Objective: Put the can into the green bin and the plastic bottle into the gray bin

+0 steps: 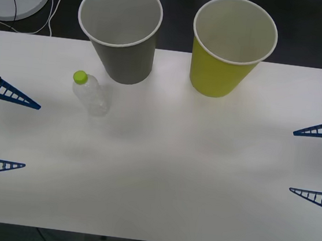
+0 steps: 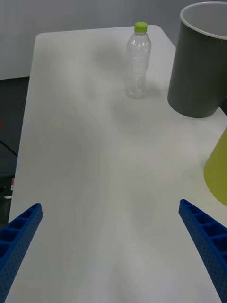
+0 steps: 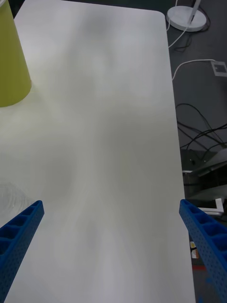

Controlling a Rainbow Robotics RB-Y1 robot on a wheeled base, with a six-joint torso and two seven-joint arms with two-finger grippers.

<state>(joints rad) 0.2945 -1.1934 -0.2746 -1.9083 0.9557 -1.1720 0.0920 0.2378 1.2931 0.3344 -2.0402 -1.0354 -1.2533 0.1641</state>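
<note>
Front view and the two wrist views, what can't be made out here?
- Green bin: floor hidden by its own wall, front view; a can inside can't be ruled out.
- Gray bin: same.
- Plastic bottle: cut off by the edge, left wrist view.
- Left pincer, right pincer: bases cut off, front view.

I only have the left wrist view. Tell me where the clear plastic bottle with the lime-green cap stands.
Observer: The clear ribbed plastic bottle stands upright on the white table, on the side of the left gripper.
Operator: Give me the gray bin's place.
Observer: The dark gray cup-shaped bin stands upright just behind the bottle, to the left of the yellow-green cup-shaped bin.
Operator: Report the right gripper.
Observer: The right gripper hovers at the table's right edge, jaws open, holding nothing.
</note>
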